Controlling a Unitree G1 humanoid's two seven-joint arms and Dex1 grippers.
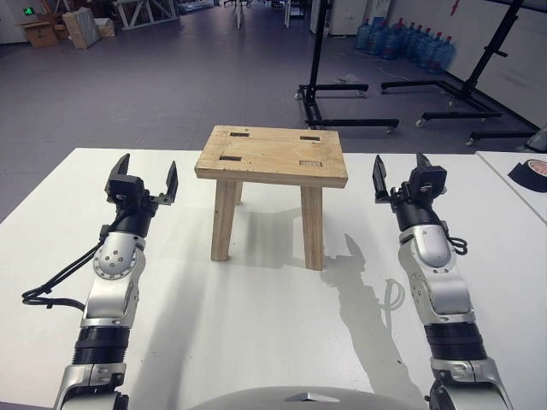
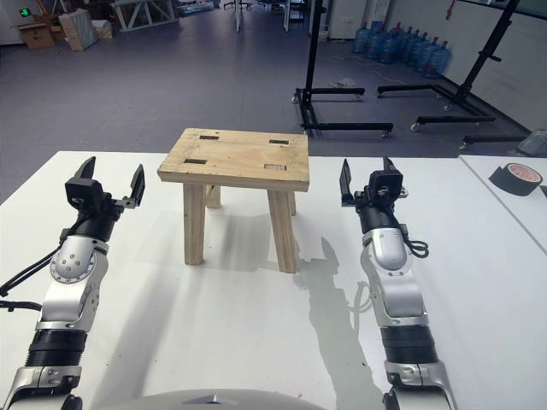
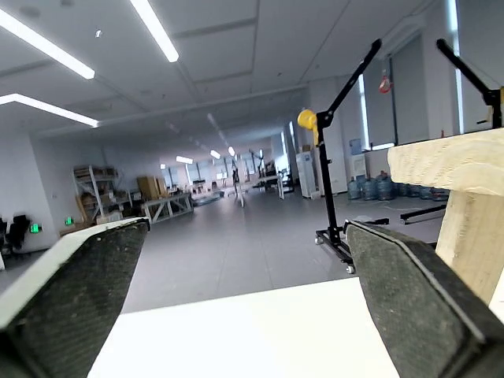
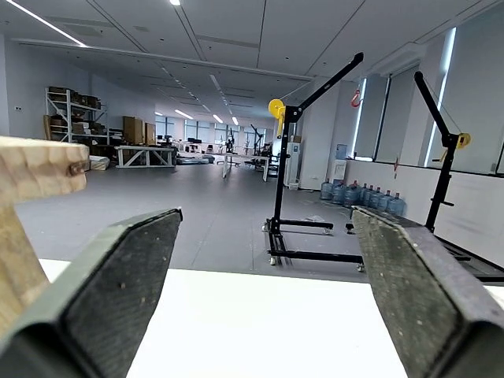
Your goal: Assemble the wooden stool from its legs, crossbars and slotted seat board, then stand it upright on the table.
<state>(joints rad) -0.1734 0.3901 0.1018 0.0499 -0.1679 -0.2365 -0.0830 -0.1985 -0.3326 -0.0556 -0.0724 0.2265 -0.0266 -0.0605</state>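
The pale wooden slotted-seat stool (image 1: 272,155) is standing upright on the white table (image 1: 256,342); I am holding my left gripper (image 1: 149,162) and right gripper (image 1: 399,159) released, flanking it.

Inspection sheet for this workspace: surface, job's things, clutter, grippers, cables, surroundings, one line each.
Surface: white table; second table on its right.
Job's things: wooden stool assembled, upright mid-table, slotted seat board on top.
Clutter: black tape roll on the second table.
Grippers: left gripper and right gripper open, flanking the stool, touching nothing.
Cables: black cable looping off left arm; black cable beside right arm.
Surroundings: wheeled black stands, water bottles on grey floor.
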